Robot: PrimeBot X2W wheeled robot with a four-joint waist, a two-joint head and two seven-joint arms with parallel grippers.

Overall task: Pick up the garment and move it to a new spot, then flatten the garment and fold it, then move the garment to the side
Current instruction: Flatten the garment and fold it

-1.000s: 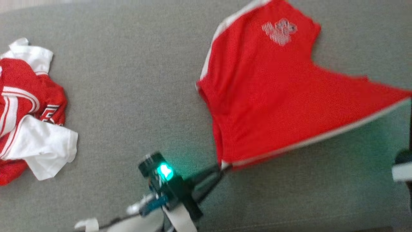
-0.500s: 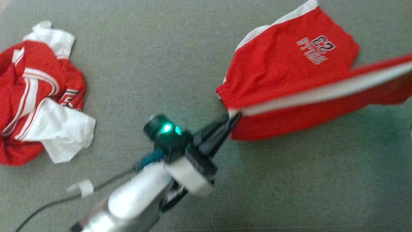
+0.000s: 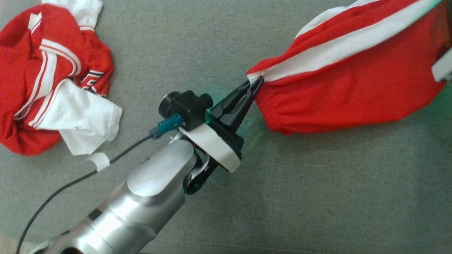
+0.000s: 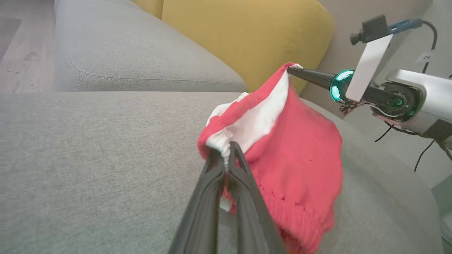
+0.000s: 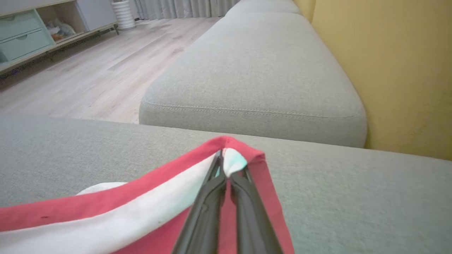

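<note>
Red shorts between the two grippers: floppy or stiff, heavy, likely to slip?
Probably floppy: the red shorts sag and bunch between the left gripper and right gripper. Likely light: fingertip pinches at two corners seem to carry their side edge. Slip seems possible, since each grip catches little hem.

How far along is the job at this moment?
Done: the shorts are laid out, pinched at two edges by the left gripper and right gripper, jaws shut. In hand: the two are folding their held side edge over on the sofa. Left: finishing the fold, moving aside.
</note>
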